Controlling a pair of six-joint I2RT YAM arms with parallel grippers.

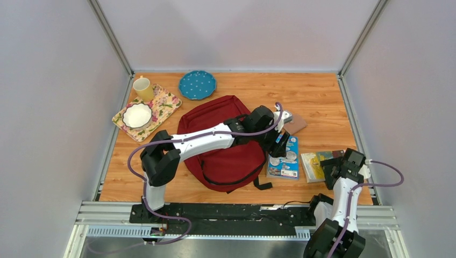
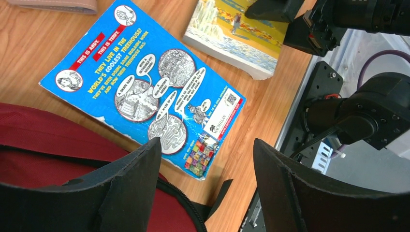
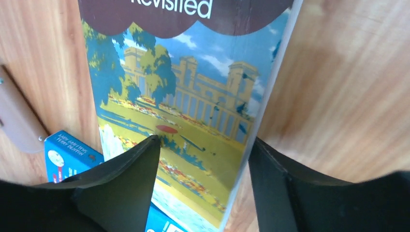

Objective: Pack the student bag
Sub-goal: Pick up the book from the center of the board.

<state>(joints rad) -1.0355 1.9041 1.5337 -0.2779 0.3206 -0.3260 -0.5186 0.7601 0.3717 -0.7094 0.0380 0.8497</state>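
Book pickup, I judge: beside the student bag [image 1: 231, 161] on the counter [image 1: 322, 97], my left fingers [image 2: 147, 159] stand open over the blue book [image 2: 145, 87], right fingers [image 3: 140, 164] closing on the yellow book [image 3: 193, 96]; next, descend, close the left.

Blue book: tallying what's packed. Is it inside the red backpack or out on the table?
Out. The blue book lies flat on the table, just right of the red backpack, printed cover facing up.

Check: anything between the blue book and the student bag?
Nothing visible. The blue book lies right against the student bag, and the open left pincer hovers over that edge.
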